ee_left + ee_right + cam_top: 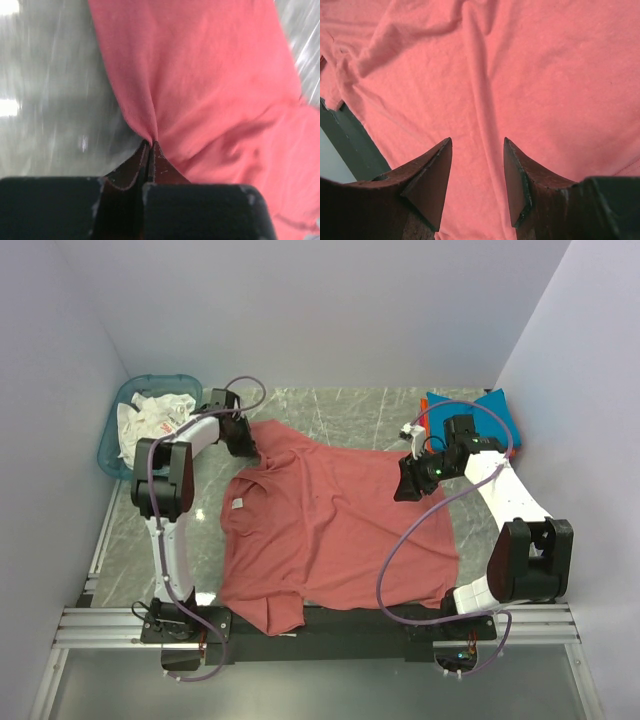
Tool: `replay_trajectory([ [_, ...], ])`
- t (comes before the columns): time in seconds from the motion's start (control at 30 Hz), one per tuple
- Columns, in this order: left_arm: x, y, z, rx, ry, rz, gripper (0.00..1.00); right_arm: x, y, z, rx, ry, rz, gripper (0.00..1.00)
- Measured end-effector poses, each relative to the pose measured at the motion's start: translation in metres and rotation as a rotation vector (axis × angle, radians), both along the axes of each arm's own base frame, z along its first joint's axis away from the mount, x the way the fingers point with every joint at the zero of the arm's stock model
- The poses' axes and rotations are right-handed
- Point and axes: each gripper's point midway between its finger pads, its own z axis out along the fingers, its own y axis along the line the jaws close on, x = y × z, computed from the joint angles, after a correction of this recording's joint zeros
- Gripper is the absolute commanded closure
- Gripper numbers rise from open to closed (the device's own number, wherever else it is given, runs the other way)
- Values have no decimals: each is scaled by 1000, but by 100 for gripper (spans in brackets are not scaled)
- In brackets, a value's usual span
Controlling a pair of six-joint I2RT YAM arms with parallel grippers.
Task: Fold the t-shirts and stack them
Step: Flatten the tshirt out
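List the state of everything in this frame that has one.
red t-shirt, unfolded, spread out on the table.
left gripper, fingers shut on the red t-shirt's edge.
right gripper, fingers open over the red t-shirt, holding nothing.
blue t-shirt, folded, far right corner.
teal basket, holding crumpled white cloth.

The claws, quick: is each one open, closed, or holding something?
Left claw: closed, pinching the edge of the red t-shirt.
Right claw: open, gripping nothing.
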Motion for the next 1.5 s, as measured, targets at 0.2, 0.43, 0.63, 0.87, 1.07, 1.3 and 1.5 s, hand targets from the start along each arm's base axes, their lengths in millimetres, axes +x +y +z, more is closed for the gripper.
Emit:
replay_trajectory([
  [0.2, -54, 5, 6, -2, 48, -4, 64, 0, 1, 0, 3, -1, 1, 47],
  [0.43, -49, 24, 23, 13, 9, 82, 50, 0, 1, 0, 4, 0, 2, 47],
  [0.63, -10, 57, 42, -8, -47, 209, 50, 0, 1, 0, 4, 0, 2, 47],
  [0.87, 21, 58, 25, -20, -37, 242, 51, 0, 1, -2, 4, 4, 2, 47],
  [1.07, 32, 58, 3, -6, 6, 250, 53, 0, 1, -2, 4, 4, 2, 47],
  [1.3, 47, 61, 2, 28, 2, 243, 55, 1, 1, -4, 4, 5, 2, 47],
  [1.5, 47, 54, 1, 44, 3, 205, 56, 1, 1, -5, 3, 7, 2, 47],
])
